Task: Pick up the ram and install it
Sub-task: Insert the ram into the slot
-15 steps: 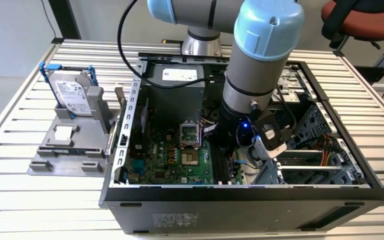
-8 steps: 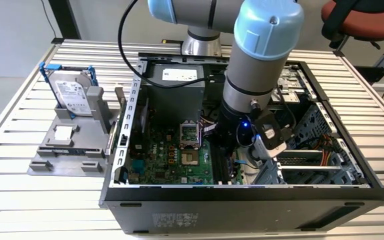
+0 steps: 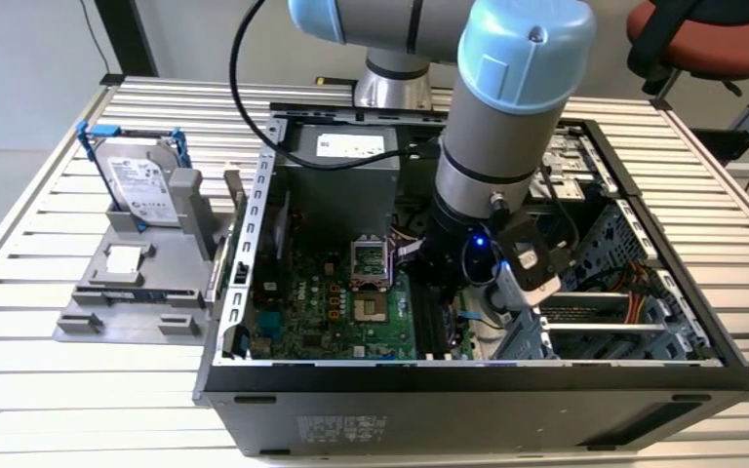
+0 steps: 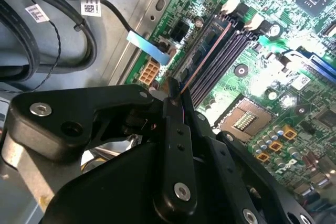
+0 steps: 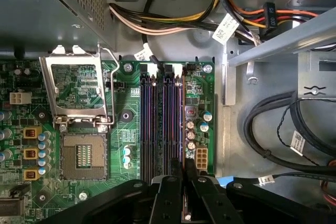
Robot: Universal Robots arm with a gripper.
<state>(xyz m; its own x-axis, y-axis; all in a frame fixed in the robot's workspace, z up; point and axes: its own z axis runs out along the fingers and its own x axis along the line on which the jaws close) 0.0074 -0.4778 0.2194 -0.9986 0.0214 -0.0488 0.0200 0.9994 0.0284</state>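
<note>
A slatted metal table (image 3: 36,244) carries, from the exterior view's left, a grey fixture (image 3: 140,283) holding a blue-framed hard drive (image 3: 140,185), then an open computer case (image 3: 479,380), with a red chair (image 3: 726,39) behind it at the right. The arm (image 3: 511,107) reaches down into the case over the motherboard (image 3: 335,312). The first wrist view looks straight down on the empty processor socket (image 5: 84,156) and the black memory slots (image 5: 157,124); the second wrist view shows the slots (image 4: 220,56) slantwise. The gripper (image 4: 176,95) is closed on the ram (image 4: 205,59), edge-on over the slot farthest from the socket.
</note>
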